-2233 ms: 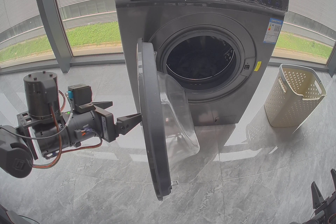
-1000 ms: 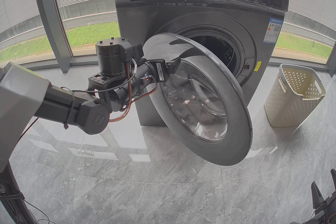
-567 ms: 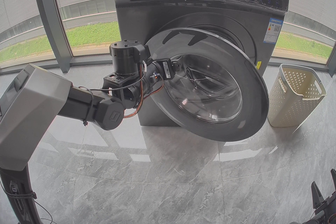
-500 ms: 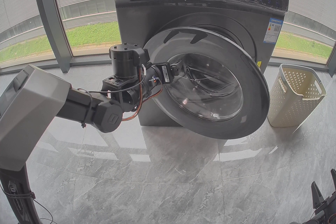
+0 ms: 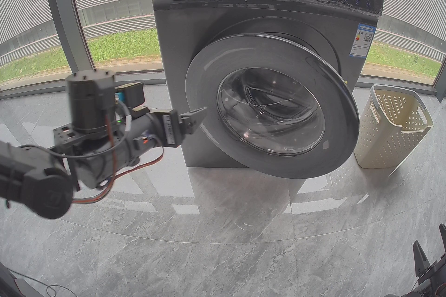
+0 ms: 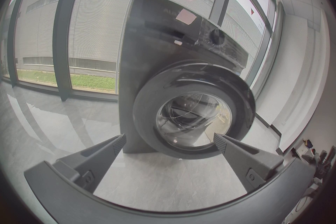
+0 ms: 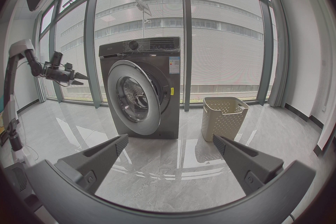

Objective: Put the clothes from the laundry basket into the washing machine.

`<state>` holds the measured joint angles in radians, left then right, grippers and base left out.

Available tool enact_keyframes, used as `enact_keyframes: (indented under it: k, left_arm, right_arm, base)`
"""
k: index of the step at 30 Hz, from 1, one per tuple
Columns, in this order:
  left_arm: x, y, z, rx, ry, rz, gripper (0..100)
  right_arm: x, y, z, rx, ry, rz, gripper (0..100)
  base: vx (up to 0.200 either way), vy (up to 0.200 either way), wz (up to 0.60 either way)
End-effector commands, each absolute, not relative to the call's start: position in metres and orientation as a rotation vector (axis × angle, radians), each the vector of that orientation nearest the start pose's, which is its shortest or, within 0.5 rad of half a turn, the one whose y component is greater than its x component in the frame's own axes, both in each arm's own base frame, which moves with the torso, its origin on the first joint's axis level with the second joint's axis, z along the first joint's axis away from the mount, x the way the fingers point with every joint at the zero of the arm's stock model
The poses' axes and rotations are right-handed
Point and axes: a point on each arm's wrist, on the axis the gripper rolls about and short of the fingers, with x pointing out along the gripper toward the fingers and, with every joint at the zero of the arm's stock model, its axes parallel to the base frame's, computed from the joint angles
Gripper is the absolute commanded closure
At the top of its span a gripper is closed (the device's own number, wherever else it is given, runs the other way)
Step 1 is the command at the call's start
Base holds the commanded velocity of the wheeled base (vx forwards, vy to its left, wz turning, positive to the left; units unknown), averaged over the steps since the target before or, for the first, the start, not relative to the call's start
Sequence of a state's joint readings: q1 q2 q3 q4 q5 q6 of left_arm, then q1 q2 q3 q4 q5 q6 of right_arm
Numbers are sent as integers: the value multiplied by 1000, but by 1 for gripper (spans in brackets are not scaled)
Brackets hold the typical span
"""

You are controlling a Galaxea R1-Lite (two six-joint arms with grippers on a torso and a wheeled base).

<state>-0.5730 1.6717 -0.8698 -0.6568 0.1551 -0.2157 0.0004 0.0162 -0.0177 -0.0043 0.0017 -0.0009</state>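
The grey washing machine [image 5: 260,1] stands against the windows. Its round glass door [image 5: 272,105] is swung most of the way to the front; in the right wrist view the door [image 7: 134,97] still stands ajar on its latch side. My left gripper [image 5: 195,118] hangs open just left of the door's hinge edge, apart from it, and faces the door [image 6: 194,109] between its own fingers [image 6: 168,137]. The cream laundry basket [image 5: 392,133] sits on the floor right of the machine, the visible inner wall bare. My right gripper [image 7: 169,139] is open, low and far back from the machine.
Glossy grey tile floor [image 5: 241,237] spreads wide in front of the machine. Floor-to-ceiling windows with dark pillars [image 5: 62,15] run behind the machine. The basket [image 7: 224,118] stands about a hand's width from the machine's right side.
The left arm pushed the wide-open door round toward the machine front, then drew back to the left and let it go. The right gripper has not moved.
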Motion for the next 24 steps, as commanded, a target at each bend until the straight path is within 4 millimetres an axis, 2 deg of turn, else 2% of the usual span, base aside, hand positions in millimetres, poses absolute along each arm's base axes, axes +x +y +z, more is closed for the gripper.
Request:
enact_keyframes:
  k: [1, 7, 10, 17, 19, 24]
  left_arm:
    - [146, -89, 232, -138, 112, -415, 0]
    - [90, -51, 213, -123, 95, -410, 0]
    - [77, -43, 206, -117, 87, -402, 0]
    - [29, -11, 167, -137, 12, -332, 0]
    - [23, -8, 162, -141, 0, -323, 0]
    - [-4, 5, 134, -158, -64, -224, 0]
  right_arm:
    - [-22, 0, 76, -3, 5, 8, 0]
    - [-22, 0, 76, -3, 5, 8, 0]
    - [-22, 0, 76, -3, 5, 8, 0]
    - [-22, 0, 76, -2, 6, 9, 0]
    - [-22, 0, 76, -2, 5, 8, 0]
    - [-22, 0, 76, -2, 5, 8, 0]
  base:
    - [0, 0, 0]
    - [0, 0, 0]
    - [0, 0, 0]
    - [0, 0, 0]
    - [0, 0, 0]
    - [0, 0, 0]
